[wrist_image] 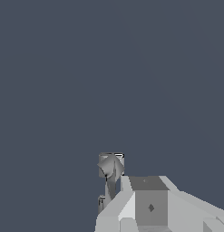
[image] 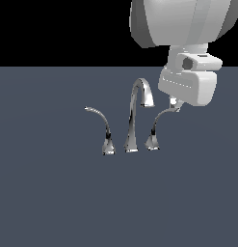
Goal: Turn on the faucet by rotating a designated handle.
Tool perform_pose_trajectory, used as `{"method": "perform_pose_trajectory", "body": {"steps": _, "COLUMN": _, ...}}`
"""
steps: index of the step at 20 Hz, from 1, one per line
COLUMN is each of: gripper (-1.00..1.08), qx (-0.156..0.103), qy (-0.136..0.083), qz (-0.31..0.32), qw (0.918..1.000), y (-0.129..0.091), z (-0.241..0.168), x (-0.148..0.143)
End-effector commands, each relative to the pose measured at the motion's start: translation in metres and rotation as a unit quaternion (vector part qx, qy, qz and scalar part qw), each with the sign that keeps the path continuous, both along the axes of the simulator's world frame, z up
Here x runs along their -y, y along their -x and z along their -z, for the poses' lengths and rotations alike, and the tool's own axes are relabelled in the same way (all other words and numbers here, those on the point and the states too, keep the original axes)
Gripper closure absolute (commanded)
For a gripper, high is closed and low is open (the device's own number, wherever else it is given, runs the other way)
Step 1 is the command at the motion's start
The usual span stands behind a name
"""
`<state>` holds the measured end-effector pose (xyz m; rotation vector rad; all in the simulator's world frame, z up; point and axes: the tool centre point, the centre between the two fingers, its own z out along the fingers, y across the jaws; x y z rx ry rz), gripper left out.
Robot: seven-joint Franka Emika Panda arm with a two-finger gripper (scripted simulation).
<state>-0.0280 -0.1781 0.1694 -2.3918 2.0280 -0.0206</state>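
The chrome faucet stands in the middle of the exterior view, with its tall gooseneck spout (image: 138, 103) between two thin levers. The handle (image: 156, 126) rises from a small flared base and sweeps up toward the exterior view's right. My gripper (image: 174, 102) is at the handle's raised tip, and the white hand body hides most of the fingers. In the wrist view the handle (wrist_image: 111, 166) shows end-on beside one grey finger (wrist_image: 147, 199), close to it or touching it. I cannot tell how the jaws stand. The mirror-image lever (image: 103, 126) sweeps toward the exterior view's left.
The faucet set stands on a flat dark grey-blue surface (image: 53, 193). My arm's large white link (image: 183, 21) hangs above the right side of the set in the exterior view.
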Motion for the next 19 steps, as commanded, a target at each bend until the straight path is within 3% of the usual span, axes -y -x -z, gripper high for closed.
{"method": "perform_pose_trajectory", "body": {"steps": 1, "gripper": 1.08, "qx": -0.006, "qy": -0.002, "qz": 0.002, "qw": 1.0, "y": 0.015, "z": 0.0, "x": -0.001}}
{"method": "perform_pose_trajectory", "body": {"steps": 4, "gripper": 1.08, "qx": -0.004, "qy": -0.001, "qz": 0.004, "qw": 1.0, "y": 0.013, "z": 0.0, "x": 0.003}}
{"method": "perform_pose_trajectory", "body": {"steps": 19, "gripper": 1.08, "qx": -0.007, "qy": -0.002, "qz": 0.003, "qw": 1.0, "y": 0.046, "z": -0.001, "x": -0.042}}
